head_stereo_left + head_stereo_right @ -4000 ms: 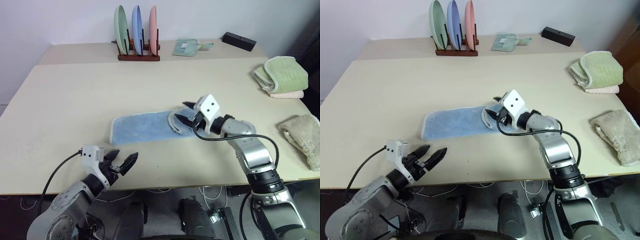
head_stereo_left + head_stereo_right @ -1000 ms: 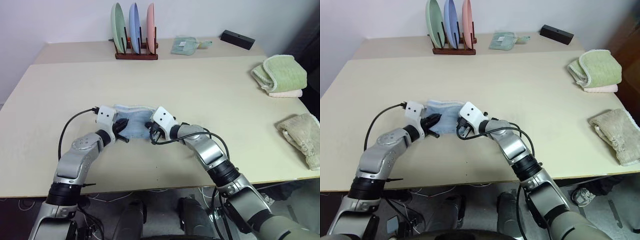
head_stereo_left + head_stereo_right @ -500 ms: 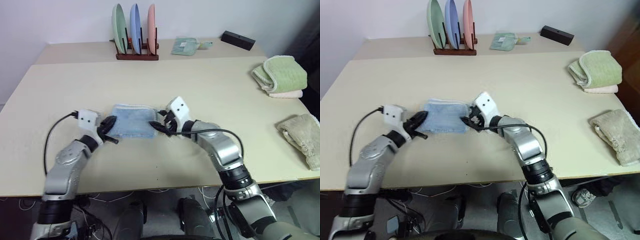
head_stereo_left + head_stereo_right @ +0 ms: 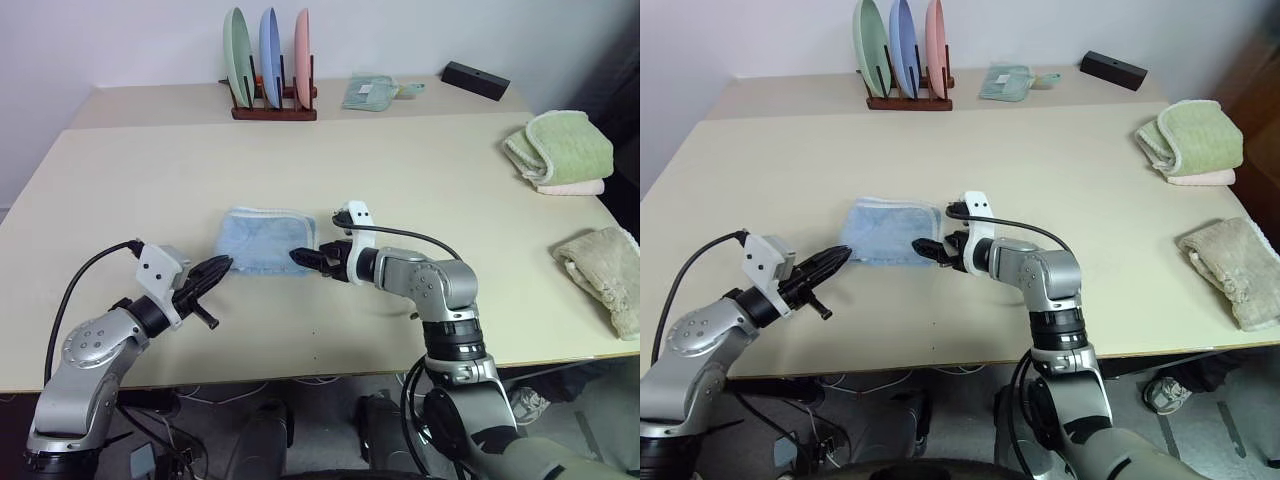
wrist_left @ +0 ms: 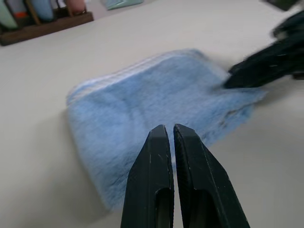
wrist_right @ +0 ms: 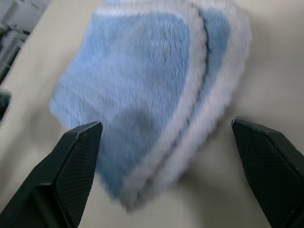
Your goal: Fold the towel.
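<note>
A: Where does the towel (image 4: 266, 242) lie?

B: On the desk (image 4: 420, 170), about midway between its left and right edges and nearer the front edge than the back. It is a light blue terry cloth, folded into a compact stack with pale whitish borders showing in layers along one side.

A: And the right end effector (image 4: 308, 259)?

B: Its black tips sit right at the towel's right edge, low over the desk. In the right wrist view the two fingers (image 6: 71, 171) stand far apart on either side of the folded cloth, nothing between them, so it is spread wide and grips nothing.

A: The left end effector (image 4: 218, 267)?

B: Off the towel's left front corner, just beside it but apart from the cloth. Its fingers (image 5: 153, 180) are pressed together, with nothing held.

A: What else is on the desk?

B: Along the back edge, a wooden plate rack (image 4: 272, 108) holding a green plate (image 4: 239, 55), a blue plate (image 4: 271, 54) and a pink plate (image 4: 303, 54) upright. Beside it, towards the right, a small pale green dustpan-like tool, and near the back right corner a black box (image 4: 478, 81). At the right edge a thick green towel (image 4: 562, 147) lies folded on a cream one, and nearer the front right corner is a beige fluffy towel (image 4: 603, 275).
</note>
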